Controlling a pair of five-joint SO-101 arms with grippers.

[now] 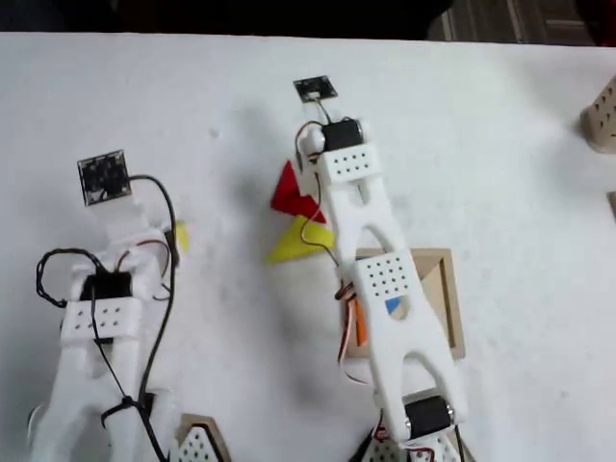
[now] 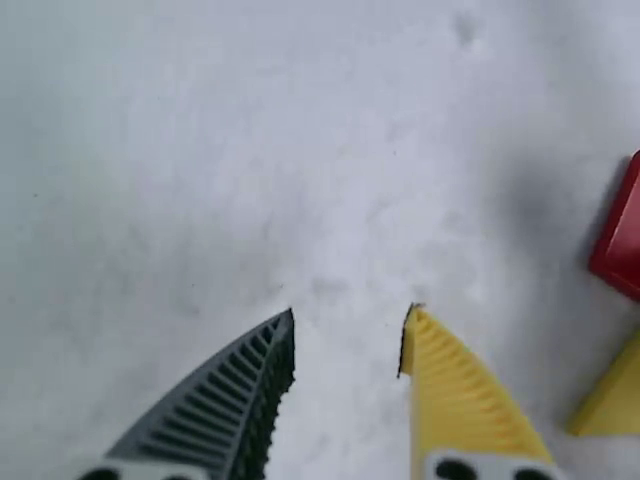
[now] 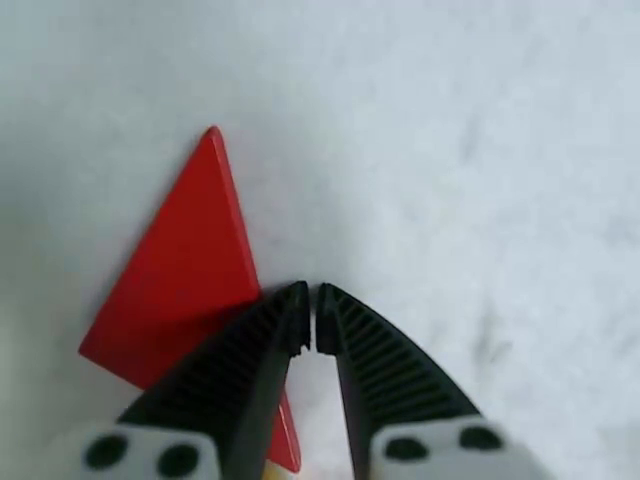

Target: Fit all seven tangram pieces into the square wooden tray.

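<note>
Table [image 1: 500, 144]: white, bounded by a dark strip [image 1: 192, 14] at the frame's top.
Tray [image 1: 452, 308]: set lower centre-right.
Left gripper [image 2: 345, 335]: jaws held apart.
Right gripper [image 3: 311, 318]: jaws pressed together beside red triangle [image 3: 180, 290].

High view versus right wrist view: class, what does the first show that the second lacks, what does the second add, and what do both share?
The high view adds the wooden tray with an orange piece and a blue piece in it, the yellow triangle and the left arm. The right wrist view adds the right gripper close up, fingers shut, tips at an edge of the red triangle. Shared: the red triangle and the white table.
</note>
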